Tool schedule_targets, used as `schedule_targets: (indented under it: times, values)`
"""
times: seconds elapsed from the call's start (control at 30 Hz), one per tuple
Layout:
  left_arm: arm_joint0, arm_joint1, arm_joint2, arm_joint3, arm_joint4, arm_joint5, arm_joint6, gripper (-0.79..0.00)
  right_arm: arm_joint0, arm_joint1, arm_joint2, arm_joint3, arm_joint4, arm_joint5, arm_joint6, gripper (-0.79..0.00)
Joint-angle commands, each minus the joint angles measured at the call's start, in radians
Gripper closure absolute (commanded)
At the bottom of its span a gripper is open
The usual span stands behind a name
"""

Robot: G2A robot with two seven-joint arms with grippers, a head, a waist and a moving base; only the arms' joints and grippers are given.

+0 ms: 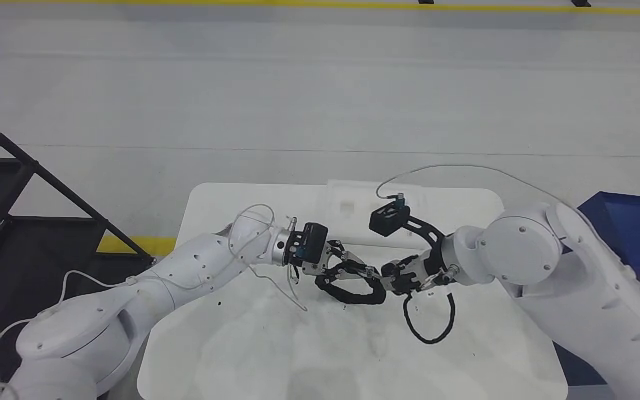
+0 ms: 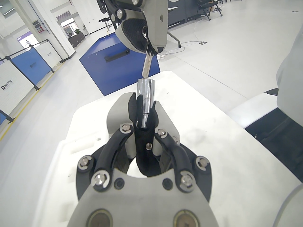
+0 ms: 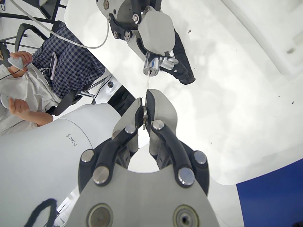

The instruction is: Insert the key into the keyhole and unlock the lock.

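The left gripper (image 2: 144, 105) squeezes a shiny silver round metal lock (image 2: 146, 89), held up above the white table (image 1: 215, 205). The right gripper (image 3: 144, 100) pinches a small thin silver key (image 3: 148, 81). The key points straight at the lock's round face, with its tip right at the keyhole (image 3: 150, 72). Both lie in one line, so a straight push looks right. No writing shows on either.

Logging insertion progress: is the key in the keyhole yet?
Tip only: the key touches the keyhole of the lock; blade mostly exposed.
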Motion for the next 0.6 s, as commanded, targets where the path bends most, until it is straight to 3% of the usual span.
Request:
schedule_targets:
  times: [0.0, 0.57]
  values:
    - [0.000, 0.000, 0.000, -0.001, 0.003, 0.000, 0.000, 0.000, 0.003, 0.000, -0.006, 0.004, 0.003, -0.001, 0.000, 0.000]
    - [-0.005, 0.000, 0.000, -0.012, 0.018, -0.004, -0.004, 0.000, 0.031, 0.003, -0.039, 0.033, 0.022, 0.007, -0.007, 0.000]
